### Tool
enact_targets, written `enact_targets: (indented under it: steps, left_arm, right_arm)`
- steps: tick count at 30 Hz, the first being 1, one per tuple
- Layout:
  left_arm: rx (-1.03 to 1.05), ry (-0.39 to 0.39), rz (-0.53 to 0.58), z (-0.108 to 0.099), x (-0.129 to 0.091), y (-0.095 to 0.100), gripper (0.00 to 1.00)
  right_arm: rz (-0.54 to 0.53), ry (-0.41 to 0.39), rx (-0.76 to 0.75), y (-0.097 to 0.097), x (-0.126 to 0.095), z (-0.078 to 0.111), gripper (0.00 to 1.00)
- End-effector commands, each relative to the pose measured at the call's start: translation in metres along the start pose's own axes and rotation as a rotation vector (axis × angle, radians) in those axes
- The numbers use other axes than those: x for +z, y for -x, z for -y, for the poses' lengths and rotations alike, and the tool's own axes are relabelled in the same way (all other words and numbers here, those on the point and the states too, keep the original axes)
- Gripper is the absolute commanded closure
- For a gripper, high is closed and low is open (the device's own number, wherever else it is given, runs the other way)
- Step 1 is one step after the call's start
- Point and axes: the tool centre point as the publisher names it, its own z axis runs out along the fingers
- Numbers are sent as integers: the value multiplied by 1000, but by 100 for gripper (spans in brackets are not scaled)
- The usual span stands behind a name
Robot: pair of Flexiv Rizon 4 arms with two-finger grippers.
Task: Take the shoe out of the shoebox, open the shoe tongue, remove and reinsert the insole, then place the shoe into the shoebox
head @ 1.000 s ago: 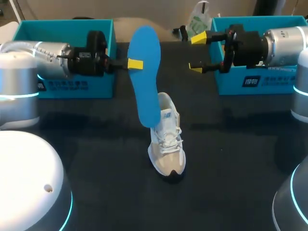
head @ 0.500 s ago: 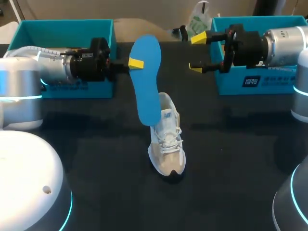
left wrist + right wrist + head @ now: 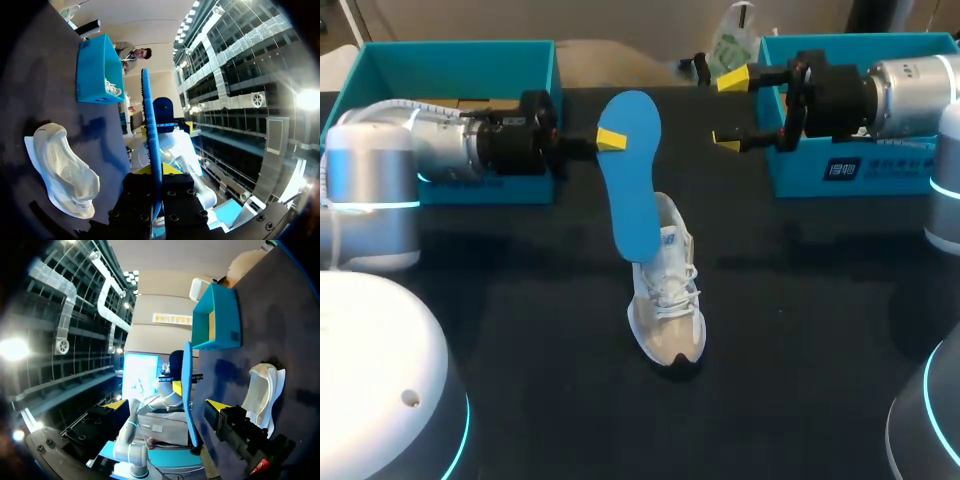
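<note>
My left arm lies level from the left, its gripper (image 3: 608, 140) clamped on the insole (image 3: 632, 190) (edge-on between the fingers). My right gripper (image 3: 730, 110) hangs level opposite, fingers spread wide.

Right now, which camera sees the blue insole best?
The head view: the insole shows its whole flat blue face, pinched by the left gripper above the shoe. Both wrist views show it only as a thin edge-on strip.

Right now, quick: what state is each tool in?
Left tool: closed on the blue insole.
Right tool: open, holding nothing.
</note>
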Motion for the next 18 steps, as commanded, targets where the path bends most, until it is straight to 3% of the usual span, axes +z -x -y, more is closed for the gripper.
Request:
enact_targets:
  steps: [1, 13, 18]
  left_arm:
    - [-5, 1, -8, 6, 1, 8, 100]
    - [-78, -20, -2, 20, 3, 10, 100]
    - [-98, -33, 0, 22, 7, 18, 100]
  right_arm:
    - [45, -8, 14, 4, 0, 5, 0]
    - [251, 100, -97, -3, -4, 27, 0]
    - [363, 128, -78, -11, -1, 30, 0]
